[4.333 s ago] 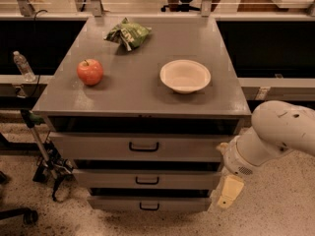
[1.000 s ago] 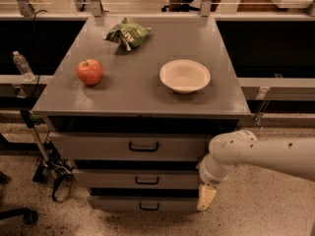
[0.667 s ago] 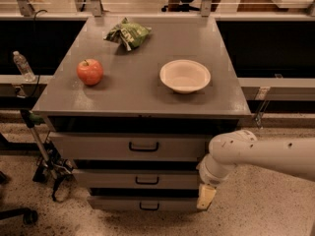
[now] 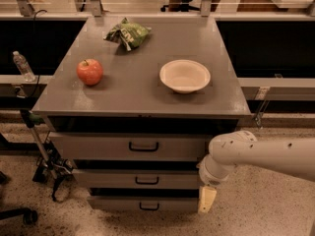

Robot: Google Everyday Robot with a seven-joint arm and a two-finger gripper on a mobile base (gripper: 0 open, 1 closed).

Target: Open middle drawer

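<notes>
The grey cabinet (image 4: 133, 95) occupies the centre of the frame. Three drawer fronts are stacked below its top.

- The middle drawer (image 4: 108, 179) is at lower centre, between the top drawer (image 4: 88, 146) and the bottom drawer (image 4: 113, 203). Its black bar handle (image 4: 146, 180) is at the centre of the front.
- The white arm (image 4: 261, 154) enters from the right edge and bends downward at lower right of centre.
- The gripper (image 4: 206, 199) hangs at the right end of the drawer fronts, level with the bottom drawer and well apart from the handle. It is spread fully open.
- On the cabinet top: a red apple (image 4: 89, 72) at left, a white bowl (image 4: 184, 75) at right, and a green snack bag (image 4: 127, 34) at the rear.
- A water bottle (image 4: 23, 66) stands at the left edge.
</notes>
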